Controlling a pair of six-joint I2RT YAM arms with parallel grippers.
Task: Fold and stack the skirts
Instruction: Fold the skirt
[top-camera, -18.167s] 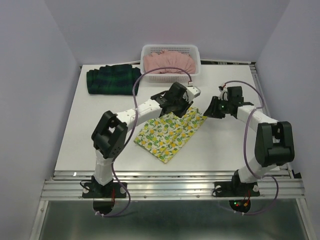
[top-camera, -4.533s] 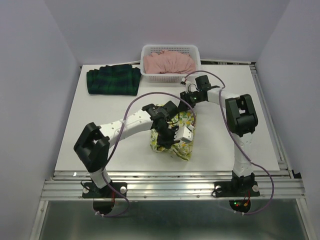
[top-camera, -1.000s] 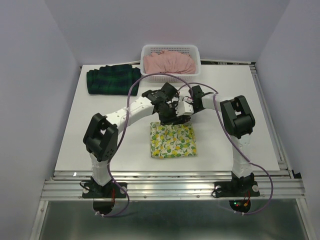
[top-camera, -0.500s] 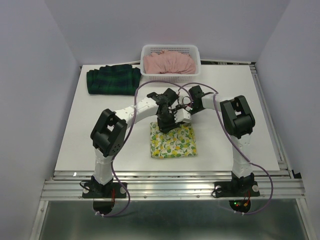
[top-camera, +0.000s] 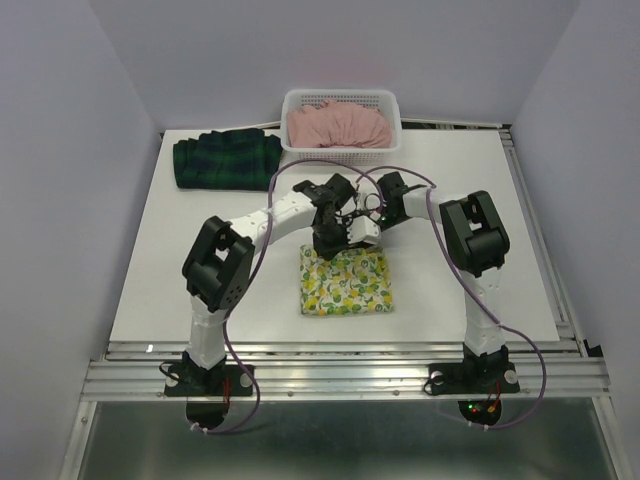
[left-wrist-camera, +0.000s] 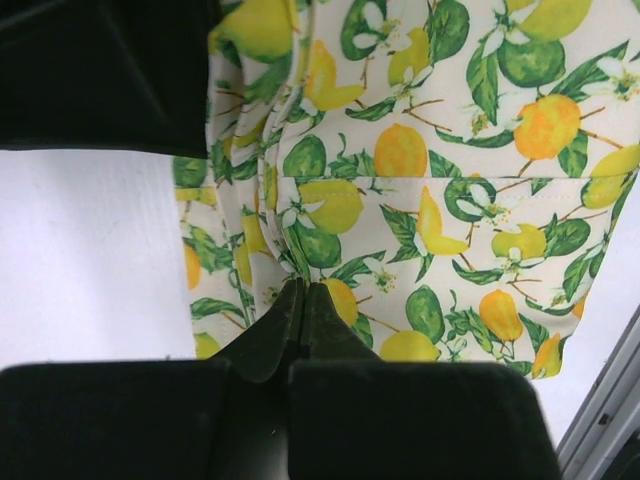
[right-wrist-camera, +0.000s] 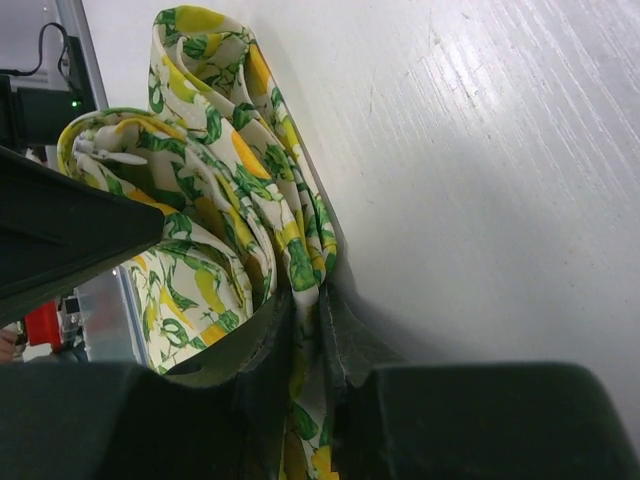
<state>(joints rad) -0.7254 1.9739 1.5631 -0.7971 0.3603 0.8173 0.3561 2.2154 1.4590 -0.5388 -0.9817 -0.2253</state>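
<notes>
The lemon-print skirt (top-camera: 346, 284) lies folded into a small rectangle at the table's middle front. My left gripper (top-camera: 334, 250) is at its far edge, jaws shut on a fold of the cloth (left-wrist-camera: 400, 150), pinched at the tips (left-wrist-camera: 302, 288). My right gripper (top-camera: 368, 240) is just to the right on the same far edge, shut on layered cloth (right-wrist-camera: 215, 215) that runs between its fingers (right-wrist-camera: 306, 300). The plaid skirt (top-camera: 227, 160) lies folded at the far left. The pink skirt (top-camera: 337, 125) sits in the white basket (top-camera: 342, 95).
The two wrists are close together over the skirt's far edge, their cables looping above them. The basket stands at the far edge, middle. Bare white table (top-camera: 460, 290) lies to the right and left of the lemon skirt.
The lemon skirt went from a flat diagonal spread to a small folded rectangle. In the last second my left gripper came down and back onto its far edge; the right arm barely moved.
</notes>
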